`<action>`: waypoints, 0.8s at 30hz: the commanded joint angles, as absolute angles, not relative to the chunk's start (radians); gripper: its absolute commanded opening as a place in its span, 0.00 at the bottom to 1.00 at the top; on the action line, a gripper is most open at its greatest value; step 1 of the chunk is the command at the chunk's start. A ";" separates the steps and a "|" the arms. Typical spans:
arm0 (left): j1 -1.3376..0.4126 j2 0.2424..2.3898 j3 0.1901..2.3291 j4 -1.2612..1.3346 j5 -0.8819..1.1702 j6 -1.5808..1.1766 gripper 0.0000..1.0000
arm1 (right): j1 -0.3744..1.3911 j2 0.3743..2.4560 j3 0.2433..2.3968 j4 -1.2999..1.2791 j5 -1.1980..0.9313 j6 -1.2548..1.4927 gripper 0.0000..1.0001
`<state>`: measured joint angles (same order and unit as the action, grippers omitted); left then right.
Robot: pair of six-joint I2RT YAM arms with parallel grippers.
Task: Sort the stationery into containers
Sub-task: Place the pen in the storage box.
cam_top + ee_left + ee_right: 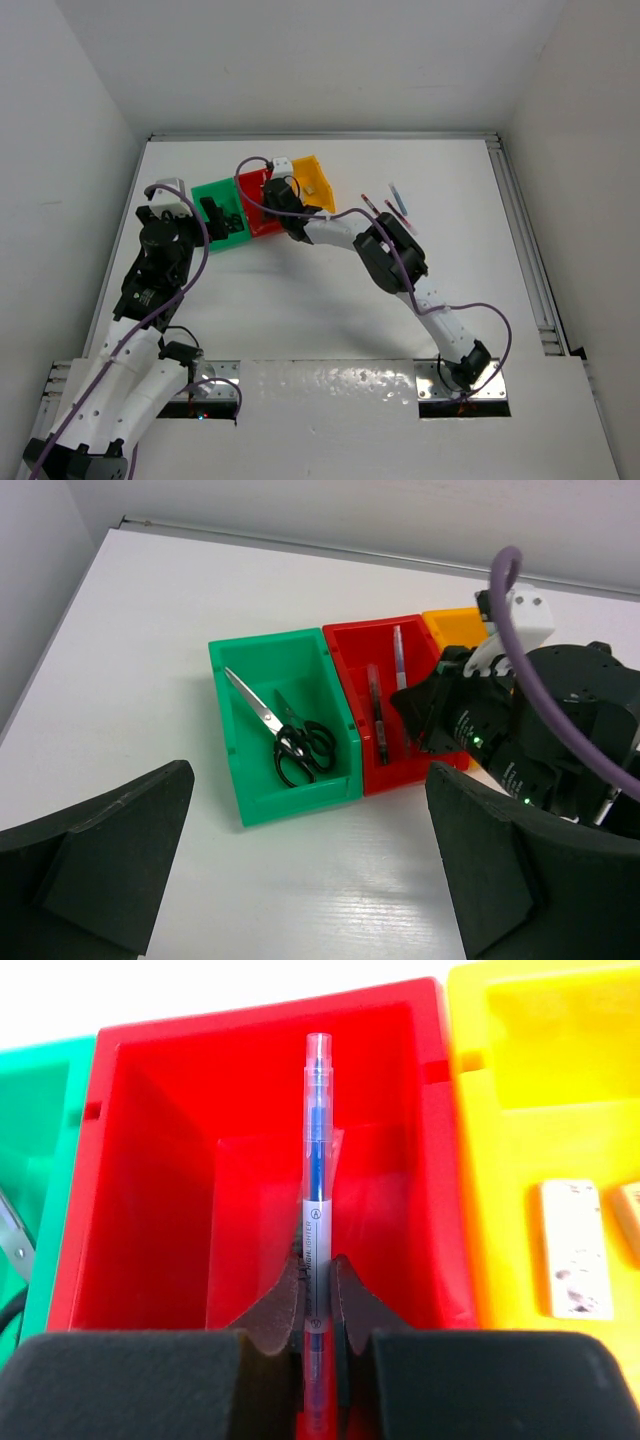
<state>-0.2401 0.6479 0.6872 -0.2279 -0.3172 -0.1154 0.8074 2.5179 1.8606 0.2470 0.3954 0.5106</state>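
Seen from above, the right pincer point(268, 208) sits over the red bin point(265, 229) at upper centre; in the left wrist view the left pincer point(308, 780) gapes wide and empty below the scissors point(295, 740) lying in the green bin point(250, 655); in the right wrist view the right pincer is clamped on a blue pen point(316, 1190) at centre frame.

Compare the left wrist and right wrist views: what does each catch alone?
Left wrist only: a dark pen lying in the red bin, and the scissors whole in the green bin. Right wrist only: how the right gripper pinches the blue pen, and an eraser in the yellow bin. Both: the red bin and that pen.
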 commanded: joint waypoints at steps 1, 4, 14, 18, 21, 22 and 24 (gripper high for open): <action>-0.225 0.641 0.686 -0.178 -0.305 -0.117 1.00 | 0.810 2.389 1.844 0.319 0.478 0.609 0.00; -0.225 0.638 0.684 -0.172 -0.302 -0.117 1.00 | 0.810 2.378 1.855 0.334 0.495 0.663 0.00; -0.224 0.626 0.683 -0.175 -0.311 -0.107 1.00 | 0.808 2.404 1.861 0.287 0.514 0.758 0.00; -0.224 0.627 0.681 -0.175 -0.311 -0.109 1.00 | 0.808 2.418 1.865 0.265 0.500 0.795 0.00; -0.224 0.627 0.680 -0.172 -0.308 -0.110 1.00 | 0.808 2.430 1.873 0.250 0.486 0.813 0.00; -0.224 0.627 0.681 -0.170 -0.308 -0.110 1.00 | 0.807 2.434 1.878 0.241 0.479 0.821 0.00; -0.224 0.626 0.681 -0.170 -0.308 -0.107 1.00 | 0.808 2.441 1.876 0.226 0.468 0.831 0.00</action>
<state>-0.2356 0.6395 0.6861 -0.2203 -0.3130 -0.1131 0.8074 2.4542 1.8599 0.2287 0.4850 0.7902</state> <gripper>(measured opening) 0.996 0.066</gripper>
